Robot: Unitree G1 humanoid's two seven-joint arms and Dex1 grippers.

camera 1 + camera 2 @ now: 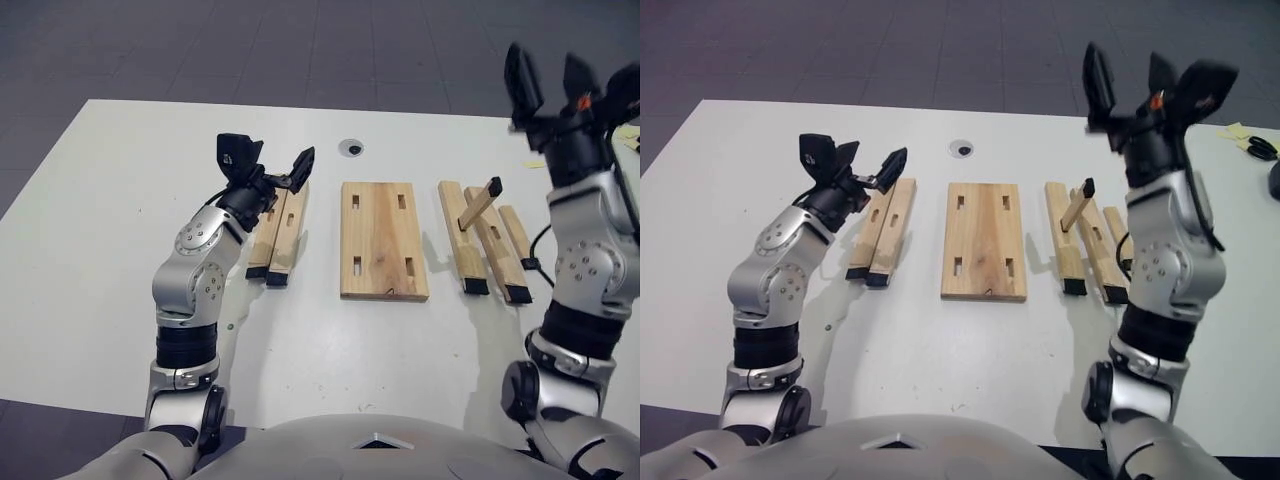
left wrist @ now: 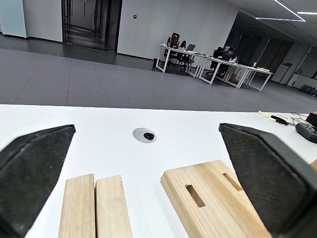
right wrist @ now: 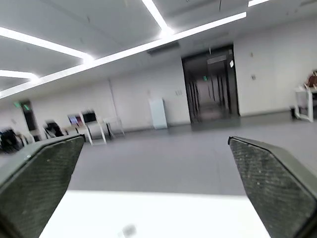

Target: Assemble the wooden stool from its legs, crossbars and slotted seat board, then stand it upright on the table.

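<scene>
The slotted seat board (image 1: 383,238) lies flat mid-table. Left of it, two wooden legs (image 1: 279,235) with black feet lie side by side. My left gripper (image 1: 270,163) hovers open well above their far ends, holding nothing; its wrist view looks over the legs (image 2: 94,208) and the seat board (image 2: 213,198). To the right of the board lie several more legs and crossbars (image 1: 487,243), with one short crossbar (image 1: 479,204) standing upright in a leg. My right gripper (image 1: 545,78) is raised high above the table's far right, open and empty, its fingertips (image 3: 272,178) wide apart.
A round cable grommet (image 1: 351,148) sits in the white table (image 1: 120,200) behind the board. Small items and a dark object (image 1: 1274,178) lie at the far right edge. Bare table surface stretches along the left and the front.
</scene>
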